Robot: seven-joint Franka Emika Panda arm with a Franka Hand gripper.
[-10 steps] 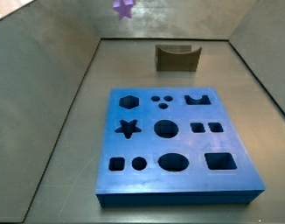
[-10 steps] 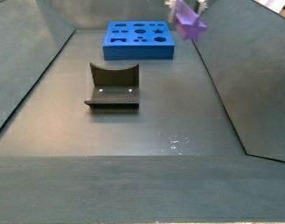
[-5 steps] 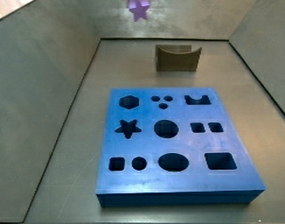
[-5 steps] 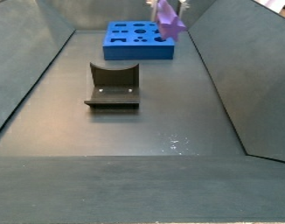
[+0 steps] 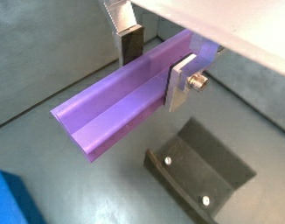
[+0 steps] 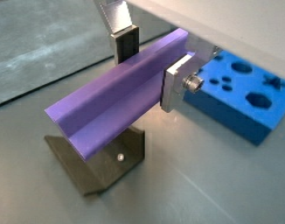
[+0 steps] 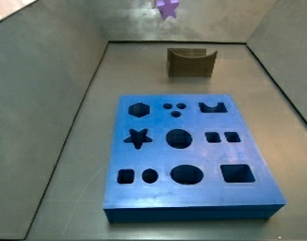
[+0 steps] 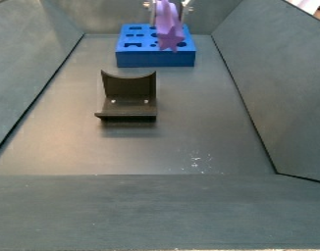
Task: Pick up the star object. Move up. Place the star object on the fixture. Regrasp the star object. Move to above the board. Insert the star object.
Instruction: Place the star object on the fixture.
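The gripper [image 5: 155, 59] pinches the star object [image 5: 124, 99] between its fingers [image 5: 180, 80], high above the floor. It is a long, ridged, light-purple bar.

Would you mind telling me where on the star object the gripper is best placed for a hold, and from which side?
Grip the star object on its long ridged flanks near one end, as the gripper does now: fingers straddle the bar across its width, one plate on each side. The bar hangs in the air, above the fixture. Ridges and grooves run lengthwise, so pads seat better there than on the star-shaped ends.
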